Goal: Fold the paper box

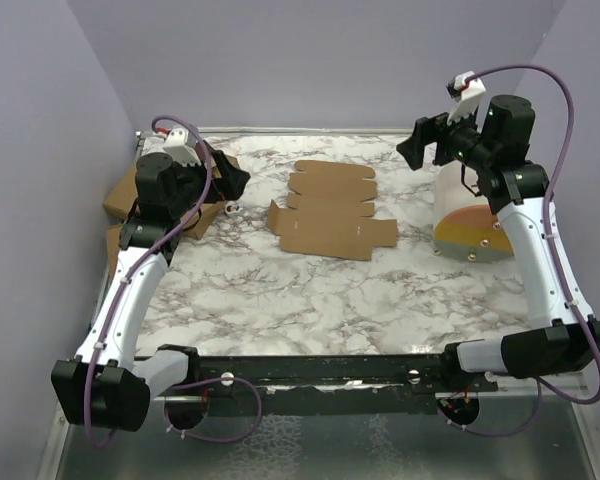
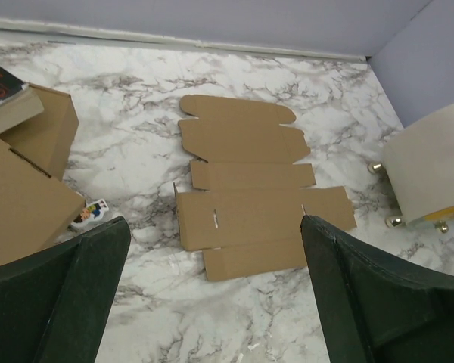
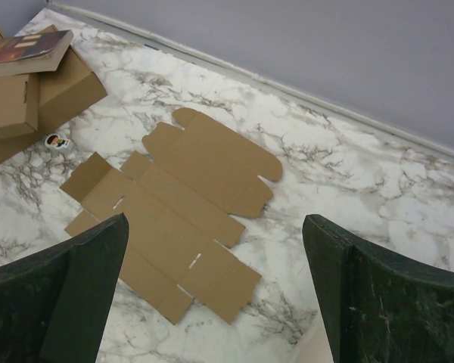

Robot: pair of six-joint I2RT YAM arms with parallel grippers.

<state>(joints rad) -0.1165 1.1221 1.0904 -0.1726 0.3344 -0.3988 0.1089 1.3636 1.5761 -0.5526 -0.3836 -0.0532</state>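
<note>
Above the bench [image 1: 310,300], the left fingers [image 2: 60,295] and right fingers [image 3: 386,295] hang spread wide, holding nothing. Beyond them the paper box [image 1: 330,210] lies flat and unfolded mid-bench (every flap down but the small one at its left end). It seems best to pin its middle panel with one arm while the other lifts a flap along its crease.

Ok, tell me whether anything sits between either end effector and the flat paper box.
Nothing visible does: the paper box lies flat on the marble table between the open left end effector and right end effector.

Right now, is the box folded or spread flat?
Spread flat: the box lies unfolded on the table, every flap and crease showing, only the left end flap raised.
</note>
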